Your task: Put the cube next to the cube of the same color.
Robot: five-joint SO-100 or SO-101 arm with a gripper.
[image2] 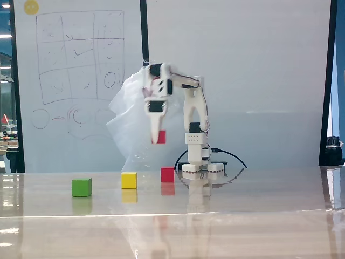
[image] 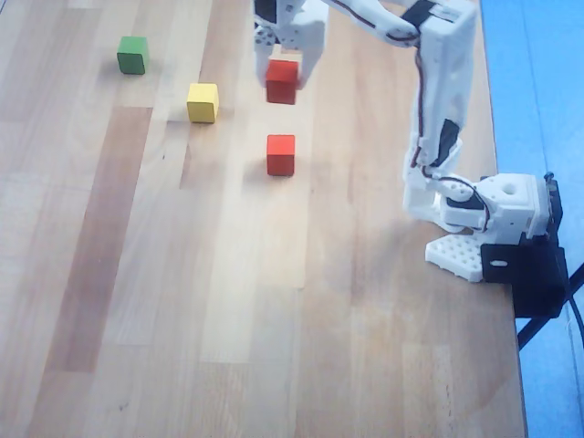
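My gripper [image: 284, 80] [image2: 159, 137] holds a red cube [image: 283, 82] [image2: 161, 136] in the air, shut on it, well above the table. In the overhead view it hangs near the top edge, above the other red cube [image: 281, 154] [image2: 167, 174], which rests on the wood. In the fixed view the held cube floats a little left of and above the resting one.
A yellow cube [image: 203, 101] [image2: 129, 179] sits left of the resting red cube, and a green cube [image: 132, 55] [image2: 81, 187] lies farther left. The arm's white base [image: 484, 214] stands at the table's right edge. A crumpled plastic sheet [image2: 137, 124] hangs behind the arm.
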